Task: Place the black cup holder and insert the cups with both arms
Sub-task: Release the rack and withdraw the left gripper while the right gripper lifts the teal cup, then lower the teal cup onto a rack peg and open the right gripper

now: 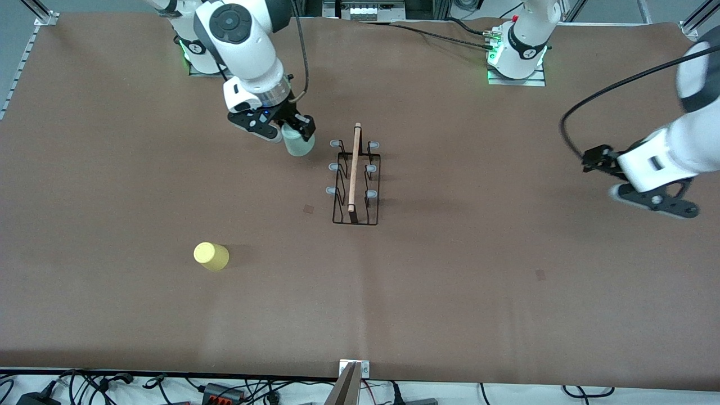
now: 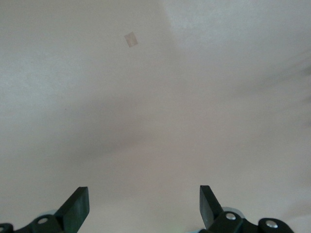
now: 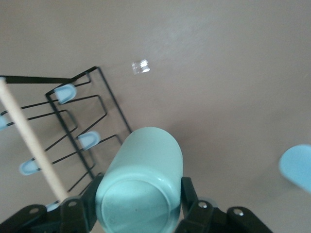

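The right gripper (image 1: pixel 291 125) pinches the pale mint green cup (image 1: pixel 297 142) between its fingers, holding it in the air over the table (image 1: pixel 506 292) just beside the black cup holder (image 1: pixel 355 179), at the rack's end nearest the robots' bases. The rack stands mid-table, its wooden rod handle (image 1: pixel 354 167) on top and all its pale-tipped pegs bare. The yellow cup (image 1: pixel 211 256) sits nearer the front camera, toward the right arm's end. The left gripper (image 2: pixel 144 206), fingers spread and holding nothing, hangs over bare table at the left arm's end.

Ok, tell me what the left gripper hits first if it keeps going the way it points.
Probably just the bare table: the left gripper is open, with only brown surface ahead.
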`<state>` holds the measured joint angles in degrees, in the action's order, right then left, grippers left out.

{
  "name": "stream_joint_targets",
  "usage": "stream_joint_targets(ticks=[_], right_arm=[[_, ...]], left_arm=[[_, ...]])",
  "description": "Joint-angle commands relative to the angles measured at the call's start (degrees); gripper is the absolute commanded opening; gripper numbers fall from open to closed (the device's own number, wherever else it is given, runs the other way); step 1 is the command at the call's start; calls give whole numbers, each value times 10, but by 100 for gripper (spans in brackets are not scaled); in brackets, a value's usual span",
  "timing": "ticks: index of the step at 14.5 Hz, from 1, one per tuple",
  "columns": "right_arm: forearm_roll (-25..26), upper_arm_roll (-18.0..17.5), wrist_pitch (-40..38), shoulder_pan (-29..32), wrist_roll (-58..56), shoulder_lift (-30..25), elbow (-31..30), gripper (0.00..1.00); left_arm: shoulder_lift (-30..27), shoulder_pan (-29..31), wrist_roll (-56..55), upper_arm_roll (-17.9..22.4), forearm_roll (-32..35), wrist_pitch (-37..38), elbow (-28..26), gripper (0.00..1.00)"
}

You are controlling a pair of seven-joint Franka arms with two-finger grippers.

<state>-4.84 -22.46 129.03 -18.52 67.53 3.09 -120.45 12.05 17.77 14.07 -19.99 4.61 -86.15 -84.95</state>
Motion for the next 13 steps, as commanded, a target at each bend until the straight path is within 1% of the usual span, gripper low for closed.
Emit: stream_joint_targets(ticks=[1, 2, 3, 5, 6, 9, 10, 13], right_arm=[[-1, -11, 27, -14, 54, 31, 21, 24], [-5, -11, 36, -14, 58, 36, 25, 24], [-9, -11, 45, -14, 59, 40, 33, 24], [-7, -11, 52, -15, 59, 53, 38, 24], [-8, -11, 57, -17, 59, 55, 37, 25], [-11, -12, 59, -30, 58, 60, 35, 27], [-11, -12, 58, -31, 58, 60, 34, 27], [-12, -12, 58, -41, 58, 69, 30, 27]], left_arm=[[-70, -90, 18, 129, -31, -2, -37, 100], [-83, -122, 16, 175, -34, -4, -40, 100], [-103, -144, 11, 199, -34, -4, -52, 100], [-160, -207, -46, 258, -41, -13, -102, 100], [-167, -211, -71, 260, -41, -14, -105, 100], [-160, -211, -63, 259, -37, -27, -101, 100], [-149, -212, -56, 259, -34, -34, -97, 100], [-145, -215, -57, 258, -36, -44, -92, 100]])
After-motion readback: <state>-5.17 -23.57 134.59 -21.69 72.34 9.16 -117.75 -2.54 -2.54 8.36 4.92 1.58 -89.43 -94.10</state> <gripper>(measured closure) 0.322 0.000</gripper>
